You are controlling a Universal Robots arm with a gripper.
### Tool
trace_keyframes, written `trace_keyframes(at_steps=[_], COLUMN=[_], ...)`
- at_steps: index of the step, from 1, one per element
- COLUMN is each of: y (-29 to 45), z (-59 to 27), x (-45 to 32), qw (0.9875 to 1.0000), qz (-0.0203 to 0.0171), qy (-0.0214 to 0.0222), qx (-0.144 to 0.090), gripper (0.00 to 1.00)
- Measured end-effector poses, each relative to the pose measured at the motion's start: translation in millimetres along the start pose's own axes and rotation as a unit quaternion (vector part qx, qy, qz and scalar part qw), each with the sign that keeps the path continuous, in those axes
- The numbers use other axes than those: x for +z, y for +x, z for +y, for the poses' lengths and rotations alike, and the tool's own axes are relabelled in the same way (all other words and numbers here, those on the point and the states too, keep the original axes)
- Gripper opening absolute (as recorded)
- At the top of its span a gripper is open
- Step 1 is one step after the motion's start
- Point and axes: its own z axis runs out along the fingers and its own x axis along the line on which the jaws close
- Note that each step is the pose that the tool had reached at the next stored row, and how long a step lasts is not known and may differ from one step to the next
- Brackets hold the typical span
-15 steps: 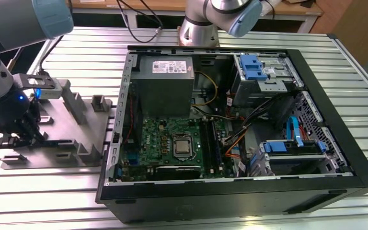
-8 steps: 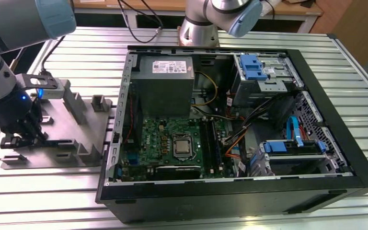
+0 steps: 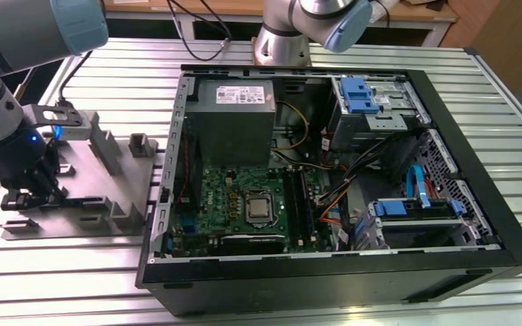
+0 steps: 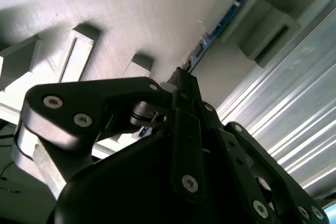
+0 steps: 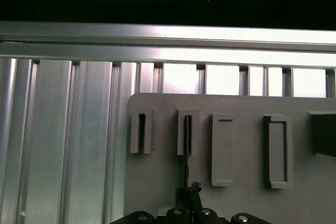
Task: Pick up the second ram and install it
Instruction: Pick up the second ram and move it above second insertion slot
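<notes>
We're seeing the gripper [image 4: 181, 81] pinching tight on the thin, flat, dark memory stick [image 5: 186, 156], standing on edge, its length pointing away into a matte grey slotted block [image 5: 180, 124]

Open black metal computer case [image 3: 334, 282] on slatted aluminium table [image 3: 62, 272]. Inside: grey box-shaped power supply [image 3: 234, 122], green motherboard [image 3: 234, 197], blue plastic drive caddies [image 3: 355, 95]. Towards the exterior view's left: grey slotted fixture plate [image 3: 107, 187].

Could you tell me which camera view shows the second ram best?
The second wrist view: the second ram shows its flat face, running from the gripper into the grey fixture blocks. The first wrist view shows the second ram edge-on, a thin dark line. In the exterior view it is too small to tell apart.
</notes>
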Motion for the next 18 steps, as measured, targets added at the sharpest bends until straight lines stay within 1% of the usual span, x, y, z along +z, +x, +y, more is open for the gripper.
trace_keyframes(at_steps=[1, 2, 14, 16, 18], y=[0.0, 0.0, 0.0, 0.0, 0.0], z=[0.0, -0.1, -0.7, -0.8, -0.8], x=[0.0, 0.0, 0.0, 0.1, 0.1], qw=[1.0, 1.0, 1.0, 1.0, 1.0], qz=[0.0, 0.0, 0.0, -0.0003, -0.0003], qy=[0.0, 0.0, 0.0001, 0.0, 0.0], qx=[0.0, 0.0, 0.0, 0.007, 0.008], gripper=[0.17, 0.11, 0.11, 0.11, 0.11])
